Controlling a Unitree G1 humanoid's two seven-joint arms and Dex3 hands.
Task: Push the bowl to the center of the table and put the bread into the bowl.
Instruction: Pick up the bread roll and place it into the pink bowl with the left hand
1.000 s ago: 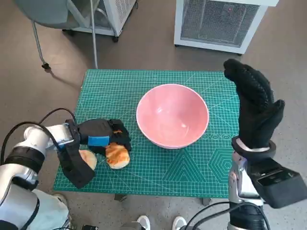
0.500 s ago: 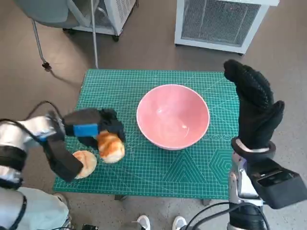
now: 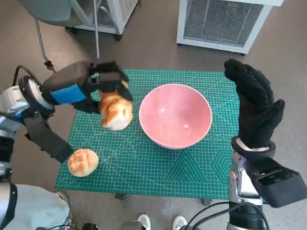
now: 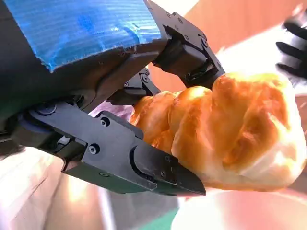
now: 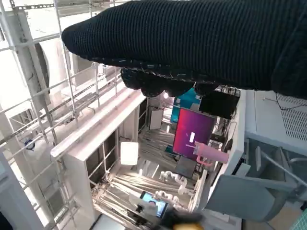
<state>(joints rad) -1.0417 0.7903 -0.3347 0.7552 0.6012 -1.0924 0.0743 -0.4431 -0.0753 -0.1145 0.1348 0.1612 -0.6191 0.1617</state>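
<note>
A pink bowl (image 3: 175, 115) stands near the middle of the green cutting mat (image 3: 144, 167). My left hand (image 3: 91, 88) grips a golden twisted bread (image 3: 115, 111) and holds it raised above the mat, just left of the bowl. The left wrist view shows the same bread (image 4: 230, 134) clamped between the black fingers (image 4: 139, 158), with the bowl's pink rim (image 4: 240, 211) beneath it. A second round bun (image 3: 83, 162) lies on the mat's near left corner. My gloved right hand (image 3: 254, 108) is held upright and flat by the table's right edge, holding nothing.
A white mesh-fronted unit (image 3: 220, 21) stands on the floor beyond the table. A grey chair (image 3: 53, 9) with metal legs is at the far left. Shoe tips (image 3: 160, 223) show below the table's near edge.
My left hand has lifted the twisted bread off the mat and carried it up and toward the bowl. The round bun stays on the mat. The right hand has not moved.
</note>
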